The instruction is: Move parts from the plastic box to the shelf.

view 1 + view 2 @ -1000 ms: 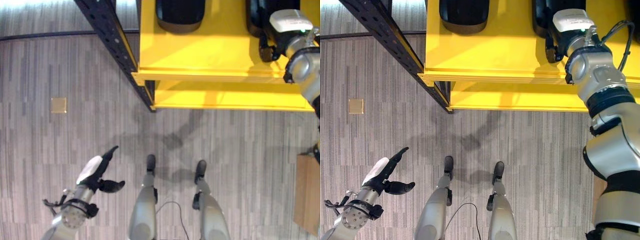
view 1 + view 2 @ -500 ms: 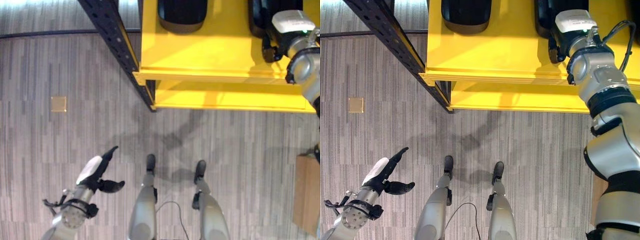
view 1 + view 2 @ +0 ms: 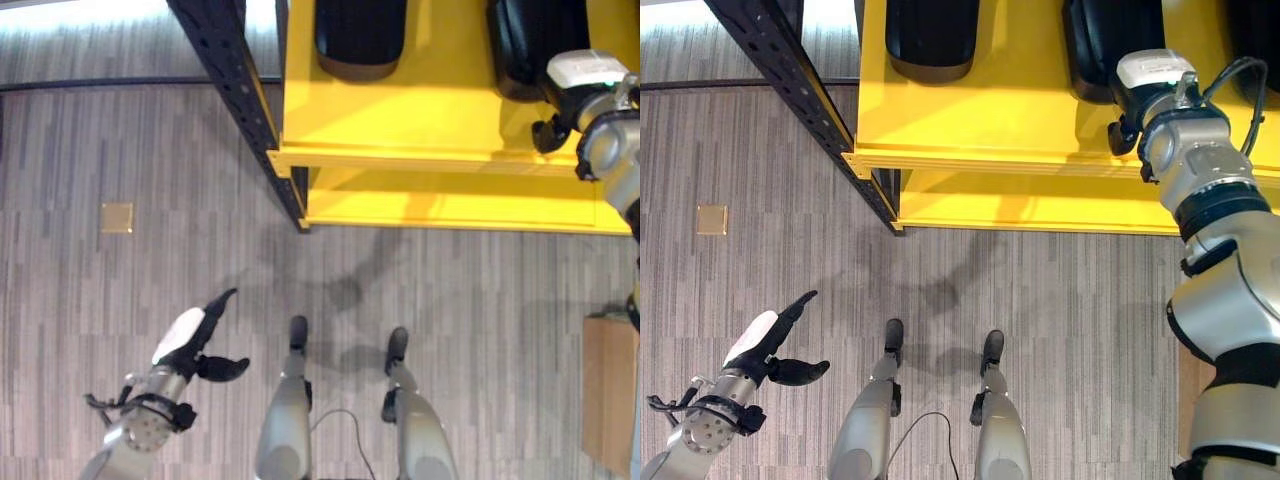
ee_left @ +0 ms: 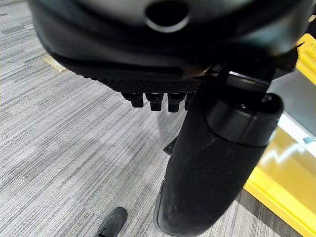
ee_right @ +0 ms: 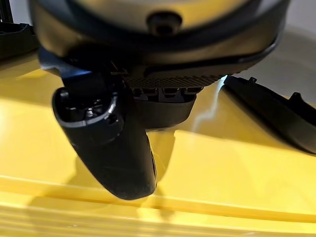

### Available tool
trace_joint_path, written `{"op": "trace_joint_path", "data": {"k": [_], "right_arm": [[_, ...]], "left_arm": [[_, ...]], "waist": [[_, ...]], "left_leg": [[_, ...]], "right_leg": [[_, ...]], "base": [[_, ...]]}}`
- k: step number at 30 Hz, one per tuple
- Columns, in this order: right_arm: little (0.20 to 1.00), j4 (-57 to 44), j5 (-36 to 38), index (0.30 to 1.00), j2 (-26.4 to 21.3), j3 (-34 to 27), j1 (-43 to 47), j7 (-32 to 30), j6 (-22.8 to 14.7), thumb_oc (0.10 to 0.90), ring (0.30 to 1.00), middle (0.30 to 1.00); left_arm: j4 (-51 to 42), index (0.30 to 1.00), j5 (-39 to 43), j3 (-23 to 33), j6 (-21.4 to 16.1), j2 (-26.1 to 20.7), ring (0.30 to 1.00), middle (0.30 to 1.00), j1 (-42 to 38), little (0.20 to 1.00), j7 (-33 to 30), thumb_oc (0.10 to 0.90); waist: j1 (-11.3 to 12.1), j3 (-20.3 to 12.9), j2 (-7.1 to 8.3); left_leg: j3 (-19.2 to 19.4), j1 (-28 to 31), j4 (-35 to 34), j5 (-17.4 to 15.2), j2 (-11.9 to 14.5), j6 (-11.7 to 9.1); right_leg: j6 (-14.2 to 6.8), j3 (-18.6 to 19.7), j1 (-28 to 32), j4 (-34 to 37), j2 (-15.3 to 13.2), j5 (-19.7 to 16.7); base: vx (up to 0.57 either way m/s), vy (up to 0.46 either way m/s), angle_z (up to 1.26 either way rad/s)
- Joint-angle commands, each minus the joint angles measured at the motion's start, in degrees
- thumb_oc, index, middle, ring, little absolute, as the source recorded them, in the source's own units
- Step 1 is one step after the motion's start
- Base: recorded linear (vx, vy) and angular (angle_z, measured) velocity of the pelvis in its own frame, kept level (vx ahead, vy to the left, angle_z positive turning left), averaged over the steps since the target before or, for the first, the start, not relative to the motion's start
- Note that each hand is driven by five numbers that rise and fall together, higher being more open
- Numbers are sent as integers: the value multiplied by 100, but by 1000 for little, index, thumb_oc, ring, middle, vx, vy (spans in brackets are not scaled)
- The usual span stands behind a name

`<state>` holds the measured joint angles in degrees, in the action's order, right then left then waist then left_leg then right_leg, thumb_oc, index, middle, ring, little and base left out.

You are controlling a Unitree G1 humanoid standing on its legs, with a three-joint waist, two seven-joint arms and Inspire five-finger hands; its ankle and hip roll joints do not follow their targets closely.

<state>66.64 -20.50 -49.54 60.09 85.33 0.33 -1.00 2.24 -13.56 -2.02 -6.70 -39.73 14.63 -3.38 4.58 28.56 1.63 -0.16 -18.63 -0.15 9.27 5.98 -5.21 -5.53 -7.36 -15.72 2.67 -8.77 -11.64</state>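
Two black parts are lying on the top board of the yellow shelf (image 3: pixel 400 120): one part (image 3: pixel 360 35) toward the robot's left and a second part (image 3: pixel 1112 45) further right, just beyond the right hand (image 3: pixel 1150 85). In the right wrist view the second part (image 5: pixel 160 108) is showing past the fingers, lying flat on the yellow board with the fingertips close above it, while the thumb (image 5: pixel 111 143) is hanging in front of it and not pinching anything. The fingers are looking straight and relaxed there, so the right hand (image 5: pixel 148 59) is holding nothing. That same view is also showing another black part (image 5: pixel 276 116) lying on the board off to one side, which the head views are cropping at their edge.

The head views are showing a lower yellow board (image 3: pixel 450 205) beneath the top one and a dark perforated upright (image 3: pixel 235 95) at the shelf's left corner.

The left hand (image 3: pixel 190 340) is hanging low over the grey striped carpet (image 3: pixel 100 300), well apart from the shelf, with fingers extended and thumb spread, empty. Its wrist view is showing the thumb (image 4: pixel 217 163) large in front and the shelf's yellow edge (image 4: pixel 281 187) beyond. A small brass floor plate (image 3: pixel 116 217) is sitting in the carpet to the left, and a brown box edge (image 3: pixel 610 390) is showing at the right.
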Motion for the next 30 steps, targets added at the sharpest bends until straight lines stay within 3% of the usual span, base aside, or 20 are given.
{"op": "trace_joint_path", "data": {"k": [1, 14, 30], "right_arm": [[1000, 358, 46, 1000, -585, 360, 916, -211, 169, 900, 1000, 1000], [1000, 257, 56, 1000, -389, 352, 1134, -376, 172, 900, 1000, 1000], [1000, -448, 399, 1000, -636, 367, 1202, -520, 51, 900, 1000, 1000]], "left_arm": [[-353, 1000, 231, 350, -331, -370, 1000, 1000, 187, 1000, -140, 900], [-267, 1000, 211, 418, -355, -380, 1000, 1000, 168, 1000, -153, 900], [-87, 1000, 158, 375, -371, -432, 1000, 1000, 93, 1000, -139, 900]], "waist": [[-43, 123, 113], [-59, 50, 121], [-196, -484, 305]], "left_leg": [[-141, 358, -116, -92, 62, 218], [-131, 627, -148, -118, 68, 217], [-93, 1087, -260, -198, 98, 189]], "right_leg": [[68, -83, -244, -1191, 34, 701], [65, -55, 37, -1133, 65, 731], [50, -97, 570, -863, 127, 737]], "base": [[0, 0, 0], [0, 0, 0], [11, -1, -1]]}}
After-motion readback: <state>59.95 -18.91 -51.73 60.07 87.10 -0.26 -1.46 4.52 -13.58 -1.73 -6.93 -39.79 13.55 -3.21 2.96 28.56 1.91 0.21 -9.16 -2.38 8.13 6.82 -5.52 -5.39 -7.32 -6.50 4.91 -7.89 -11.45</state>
